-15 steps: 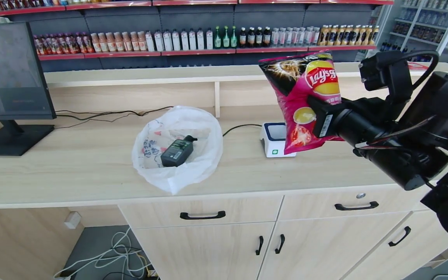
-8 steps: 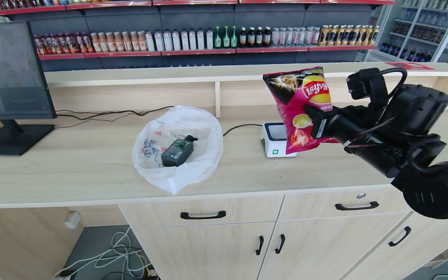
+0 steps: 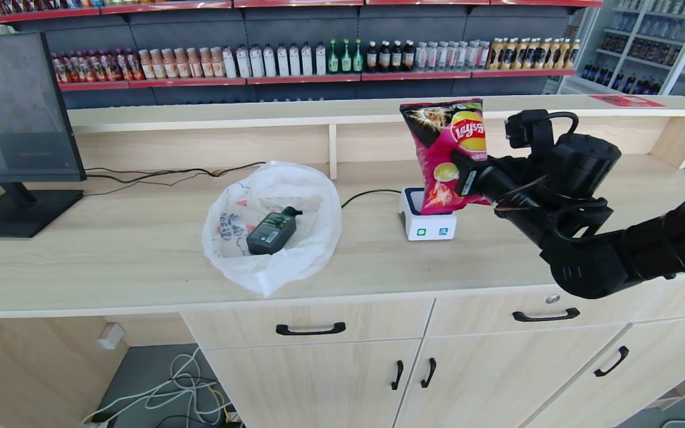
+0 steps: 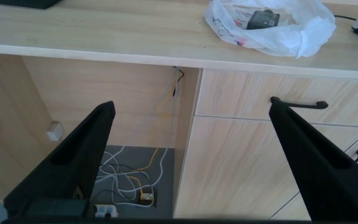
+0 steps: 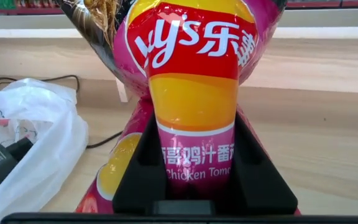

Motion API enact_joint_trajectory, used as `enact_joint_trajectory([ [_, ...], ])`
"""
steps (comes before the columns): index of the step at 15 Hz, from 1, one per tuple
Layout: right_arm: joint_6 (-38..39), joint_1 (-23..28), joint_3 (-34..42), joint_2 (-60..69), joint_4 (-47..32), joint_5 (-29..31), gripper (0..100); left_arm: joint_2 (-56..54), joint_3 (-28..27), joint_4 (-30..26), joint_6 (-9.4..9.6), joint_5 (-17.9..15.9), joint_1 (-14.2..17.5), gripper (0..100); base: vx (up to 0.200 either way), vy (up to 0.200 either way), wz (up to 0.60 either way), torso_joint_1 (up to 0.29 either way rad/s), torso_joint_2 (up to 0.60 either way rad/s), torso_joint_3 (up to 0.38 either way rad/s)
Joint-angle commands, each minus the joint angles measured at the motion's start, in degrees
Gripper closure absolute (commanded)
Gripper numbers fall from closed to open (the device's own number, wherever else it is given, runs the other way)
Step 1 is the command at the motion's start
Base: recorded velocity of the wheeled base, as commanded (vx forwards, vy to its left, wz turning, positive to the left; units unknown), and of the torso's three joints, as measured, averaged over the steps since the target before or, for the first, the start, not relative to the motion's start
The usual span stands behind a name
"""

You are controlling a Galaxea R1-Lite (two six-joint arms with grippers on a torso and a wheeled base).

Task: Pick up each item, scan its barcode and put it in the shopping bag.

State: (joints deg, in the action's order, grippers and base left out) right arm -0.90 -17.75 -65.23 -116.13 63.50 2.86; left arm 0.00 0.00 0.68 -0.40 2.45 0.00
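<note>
Head view: we see the right gripper (image 3: 467, 175) clamping the chip bag (image 3: 446, 139) upright, its lower end just over the scanner (image 3: 429, 227). Left wrist: our left gripper (image 4: 191, 109) gapes, down below the counter (image 4: 104, 31) bearing the shopping bag (image 4: 291, 34). Right wrist: the fingers (image 5: 138, 165) pinch the chip bag's waist.

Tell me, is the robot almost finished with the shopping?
Partly. A dark bottle already lies in the shopping bag. The right gripper pinches a chip bag between its fingers near the scanner. Left to do: scan it and drop it in the bag.
</note>
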Motion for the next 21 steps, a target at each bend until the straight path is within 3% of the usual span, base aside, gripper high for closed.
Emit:
enact_joint_trajectory([
  [1, -0.6, 0.7, -1.2, -3.4, 0.6, -0.5, 100, 0.0, 0.0, 0.0, -0.04, 0.0, 0.0, 0, 0.0, 0.0, 0.0, 0.0, 0.0, 0.0],
  [5, -1.2, 2.3, -1.4, -5.4, 1.1, -0.7, 100, 0.0, 0.0, 0.1, -0.04, 0.0, 0.0, 0, 0.0, 0.0, 0.0, 0.0, 0.0, 0.0],
  [7, -1.6, 3.1, -1.4, -7.4, 4.4, -4.0, 100, 0.0, 0.0, 0.1, -0.04, 0.0, 0.0, 0, 0.0, 0.0, 0.0, 0.0, 0.0, 0.0],
  [21, -1.6, 3.8, -3.1, -8.5, 4.7, -3.0, 100, 0.0, 0.0, 0.1, 0.05, 0.0, 0.0, 0, 0.0, 0.0, 0.0, 0.0, 0.0, 0.0],
])
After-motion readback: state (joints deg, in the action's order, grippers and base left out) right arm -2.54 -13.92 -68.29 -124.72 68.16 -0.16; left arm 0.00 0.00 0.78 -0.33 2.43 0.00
